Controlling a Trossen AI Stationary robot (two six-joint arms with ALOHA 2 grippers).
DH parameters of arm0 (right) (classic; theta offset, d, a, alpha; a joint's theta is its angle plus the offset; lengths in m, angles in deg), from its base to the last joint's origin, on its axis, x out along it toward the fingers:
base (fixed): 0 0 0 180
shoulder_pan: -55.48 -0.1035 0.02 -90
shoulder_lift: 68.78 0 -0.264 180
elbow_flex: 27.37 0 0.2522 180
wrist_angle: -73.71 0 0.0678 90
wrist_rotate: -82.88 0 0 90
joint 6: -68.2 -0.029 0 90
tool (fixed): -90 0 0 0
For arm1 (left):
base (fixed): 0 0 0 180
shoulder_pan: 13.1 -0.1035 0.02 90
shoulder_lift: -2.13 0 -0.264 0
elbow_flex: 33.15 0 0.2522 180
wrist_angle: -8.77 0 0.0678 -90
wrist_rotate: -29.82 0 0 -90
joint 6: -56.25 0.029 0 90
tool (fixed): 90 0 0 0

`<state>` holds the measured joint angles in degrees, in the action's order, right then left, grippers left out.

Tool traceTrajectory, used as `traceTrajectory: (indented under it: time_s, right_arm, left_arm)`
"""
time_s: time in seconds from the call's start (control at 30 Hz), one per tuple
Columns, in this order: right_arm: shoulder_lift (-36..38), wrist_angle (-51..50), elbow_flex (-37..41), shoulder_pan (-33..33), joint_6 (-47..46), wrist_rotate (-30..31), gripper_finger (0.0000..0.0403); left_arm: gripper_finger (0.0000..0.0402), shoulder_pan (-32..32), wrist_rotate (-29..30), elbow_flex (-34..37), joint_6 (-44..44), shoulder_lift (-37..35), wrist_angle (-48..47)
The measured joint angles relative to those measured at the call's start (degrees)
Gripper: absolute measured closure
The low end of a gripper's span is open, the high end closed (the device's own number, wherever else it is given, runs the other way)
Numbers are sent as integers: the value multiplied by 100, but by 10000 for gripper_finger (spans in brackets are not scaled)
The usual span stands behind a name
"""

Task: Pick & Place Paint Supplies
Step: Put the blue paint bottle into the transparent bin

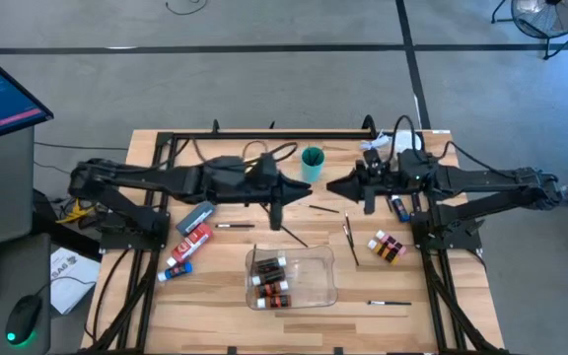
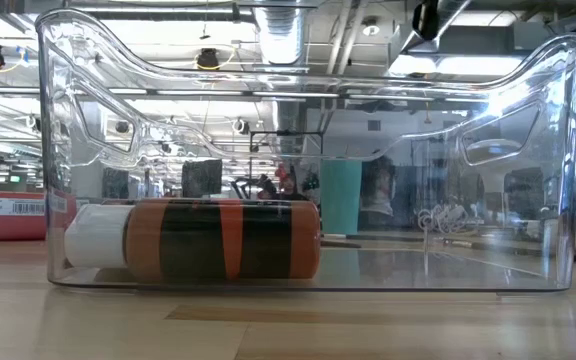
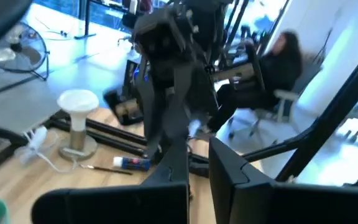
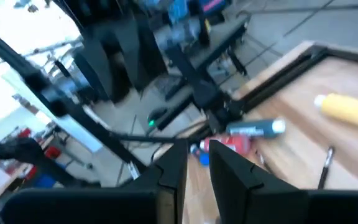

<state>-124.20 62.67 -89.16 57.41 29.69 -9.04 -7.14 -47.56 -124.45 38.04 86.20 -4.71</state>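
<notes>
Dark arms level above table, left tool (image 1: 276,219) pointing sideways, shut.

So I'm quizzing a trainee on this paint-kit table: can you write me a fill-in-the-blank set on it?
1. The small paint bottles lie inside the clear ____.
2. The cup near the back edge of the table is ____ in colour.
3. The red tube lies on the robot's ____ side of the tray.
4. The left pincer is ____.

Missing words: tray; teal; left; shut
</notes>
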Motion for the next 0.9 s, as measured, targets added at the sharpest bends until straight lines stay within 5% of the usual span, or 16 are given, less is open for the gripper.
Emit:
traceTrajectory:
  time_s: [0.2,0.33,0.53,0.9]
  right_arm:
    - [0,55,0,576,-1,-186,342]
    - [-2,312,0,1054,-5,-445,342]
    - [-31,411,-155,1799,-8,-735,342]
    - [-436,99,-857,2446,-173,-1183,342]
  left_arm:
    - [401,-170,-106,2081,-840,-987,1983]
    - [401,-489,-66,3024,-1169,-1729,2470]
    - [401,-1175,-121,3607,-1199,-2636,2220]
    - [372,-2886,-1792,3619,-956,-2951,114]
